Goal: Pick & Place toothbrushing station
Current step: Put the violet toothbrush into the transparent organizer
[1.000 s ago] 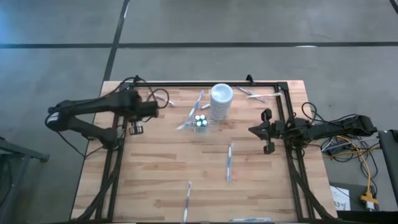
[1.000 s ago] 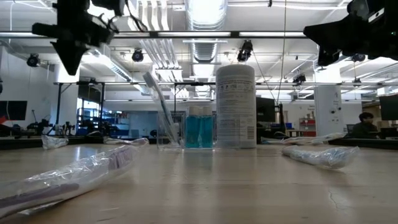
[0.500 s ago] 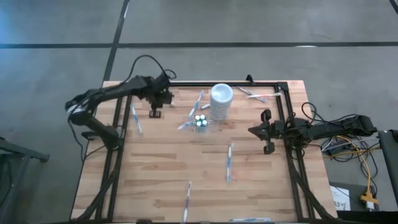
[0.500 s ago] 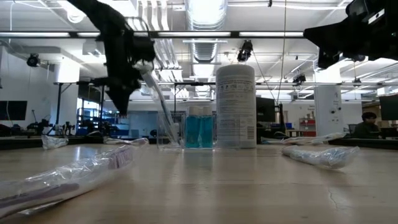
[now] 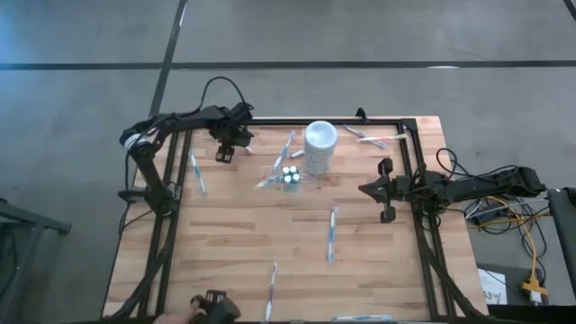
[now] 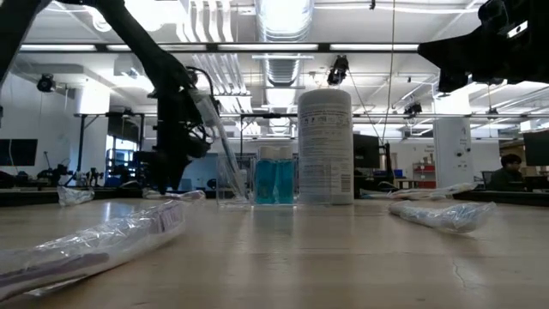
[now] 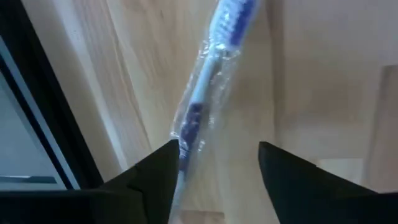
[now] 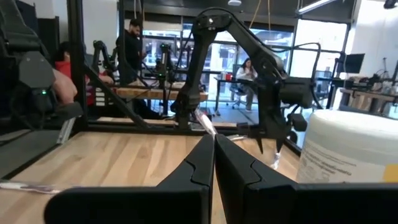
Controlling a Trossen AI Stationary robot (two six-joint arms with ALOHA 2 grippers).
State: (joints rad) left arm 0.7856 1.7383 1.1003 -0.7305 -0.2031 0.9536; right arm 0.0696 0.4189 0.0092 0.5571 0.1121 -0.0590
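Over the far left part of the pale wooden slatted desk, the left end effector hangs with its two dark fingers spread apart, and the left wrist view shows a thin blue-and-white toothbrush sealed in a clear plastic sleeve lying flat on the boards in the gap between them, not yet gripped. This toothbrush looks light and stiff along its length, but the crinkly sleeve is probably slick and loose, so a grip on the wrapper alone could slide. The firmer choice would be across the narrow handle near its middle, away from the bristle end, with the fingers closing down to the wood.

Toward the middle of the desk stand the small clear plastic holder, the small teal white-capped tubes and the tall white cylindrical canister, close together. More wrapped toothbrushes lie scattered nearer the front.

At the right edge, the right end effector waits with its fingers pressed together, holding nothing.
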